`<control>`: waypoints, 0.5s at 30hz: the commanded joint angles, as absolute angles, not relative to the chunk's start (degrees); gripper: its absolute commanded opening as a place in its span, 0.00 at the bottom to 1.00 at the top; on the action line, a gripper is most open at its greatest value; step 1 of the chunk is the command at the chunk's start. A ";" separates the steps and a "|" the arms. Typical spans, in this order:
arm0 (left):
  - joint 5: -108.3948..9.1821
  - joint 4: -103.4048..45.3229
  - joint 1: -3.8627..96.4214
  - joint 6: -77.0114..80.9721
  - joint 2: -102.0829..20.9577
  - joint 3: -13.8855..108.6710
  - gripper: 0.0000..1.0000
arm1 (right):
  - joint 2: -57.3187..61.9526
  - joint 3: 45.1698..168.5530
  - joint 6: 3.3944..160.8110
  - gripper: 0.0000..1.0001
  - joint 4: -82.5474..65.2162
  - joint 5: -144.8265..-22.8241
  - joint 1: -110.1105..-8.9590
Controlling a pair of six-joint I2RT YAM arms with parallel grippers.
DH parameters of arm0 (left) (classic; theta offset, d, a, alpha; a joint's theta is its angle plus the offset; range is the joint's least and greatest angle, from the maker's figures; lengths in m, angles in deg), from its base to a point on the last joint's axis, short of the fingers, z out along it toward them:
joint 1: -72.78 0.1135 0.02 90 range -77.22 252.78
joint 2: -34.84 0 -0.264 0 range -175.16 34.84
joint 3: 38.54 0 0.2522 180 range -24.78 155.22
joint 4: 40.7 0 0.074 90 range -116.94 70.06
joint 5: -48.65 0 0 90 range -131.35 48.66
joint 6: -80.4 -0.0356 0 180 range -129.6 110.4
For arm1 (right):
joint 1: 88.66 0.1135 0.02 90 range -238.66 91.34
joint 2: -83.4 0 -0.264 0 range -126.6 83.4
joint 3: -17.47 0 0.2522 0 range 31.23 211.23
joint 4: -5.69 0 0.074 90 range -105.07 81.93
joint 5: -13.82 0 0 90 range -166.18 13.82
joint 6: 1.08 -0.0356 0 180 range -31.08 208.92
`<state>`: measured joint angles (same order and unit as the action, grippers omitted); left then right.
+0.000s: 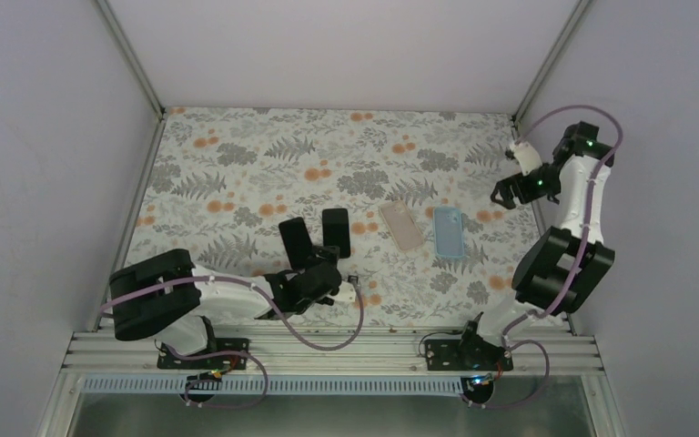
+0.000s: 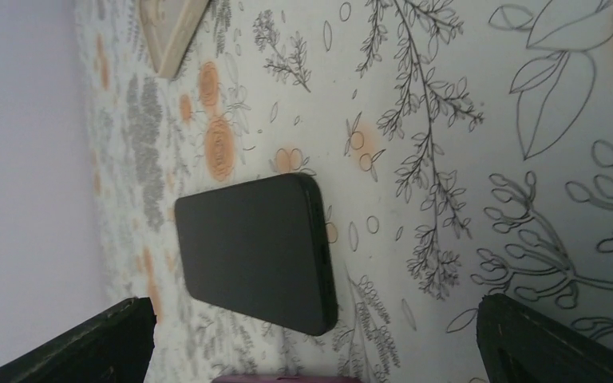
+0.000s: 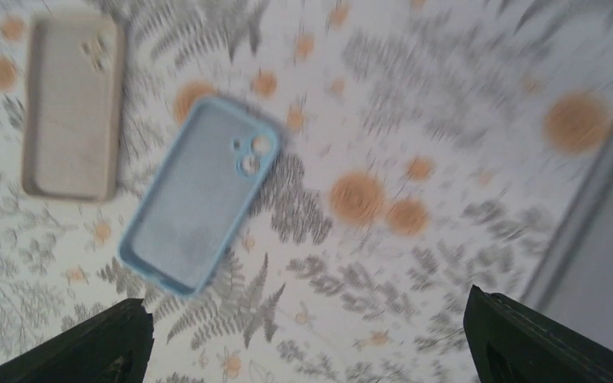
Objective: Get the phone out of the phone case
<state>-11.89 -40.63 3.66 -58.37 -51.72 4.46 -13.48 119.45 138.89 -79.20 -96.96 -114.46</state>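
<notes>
Looking across the flower-printed desk [image 1: 237,164] inside pale walls [image 1: 346,45], we find a black phone [image 1: 336,231] and a second black phone [image 1: 294,240] lying just ahead of the left hand [image 1: 320,269], which is spread wide and holds nothing. To their right lie a beige case [image 1: 400,225] and a blue case [image 1: 448,232], both empty. The right hand [image 1: 507,195] hangs raised by the right wall, also wide. Whether either phone wears a case, we cannot tell.

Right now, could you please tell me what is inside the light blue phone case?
Nothing: the light blue case lies open side up, showing only its bare lining and camera cutouts. No phone sits in it. The tablecloth directly beneath it is covered.
</notes>
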 commanded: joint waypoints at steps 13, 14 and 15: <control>-37.91 -9.63 23.80 -49.46 -49.50 39.97 1.00 | 6.90 114.40 114.97 1.00 -52.24 -117.33 -110.37; -39.22 -6.77 25.30 -48.16 -50.51 43.76 1.00 | 8.32 112.07 112.32 1.00 -48.46 -116.42 -110.37; -40.92 -3.83 27.16 -46.08 -51.44 47.27 1.00 | 9.85 109.58 110.35 1.00 -45.63 -115.94 -110.37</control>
